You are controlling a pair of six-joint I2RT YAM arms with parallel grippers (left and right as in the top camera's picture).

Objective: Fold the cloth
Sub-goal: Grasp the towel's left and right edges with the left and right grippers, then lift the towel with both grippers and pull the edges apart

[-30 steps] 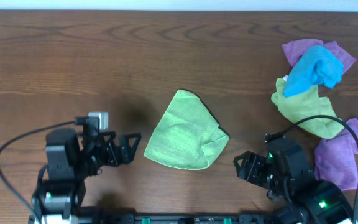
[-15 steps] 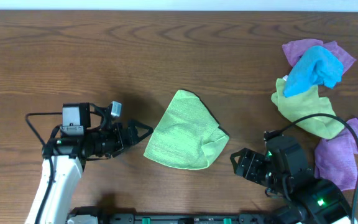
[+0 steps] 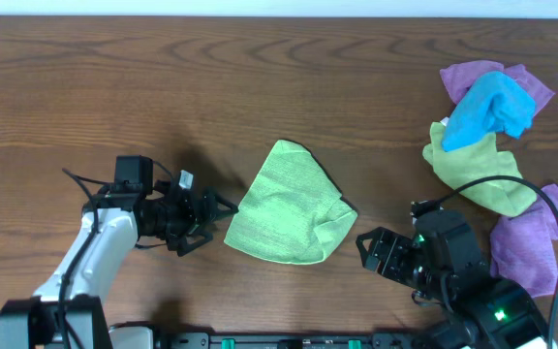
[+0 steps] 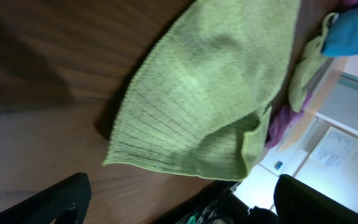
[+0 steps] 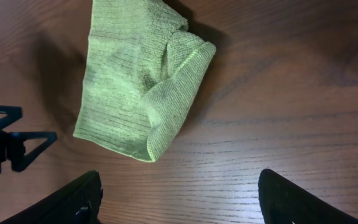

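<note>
The left tool (image 3: 213, 215), spread, points at the left edge of the green cloth (image 3: 289, 206) on the surface (image 3: 260, 87), likely to pinch it, while the right tool (image 3: 368, 250), also spread, stands near its right corner.

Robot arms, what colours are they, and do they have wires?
The left arm has a white section with black joints. The right arm is black with small green lights. Each ends in a black two-finger tool: the left tool and the right tool. Thin black cables loop off both arms.
</note>
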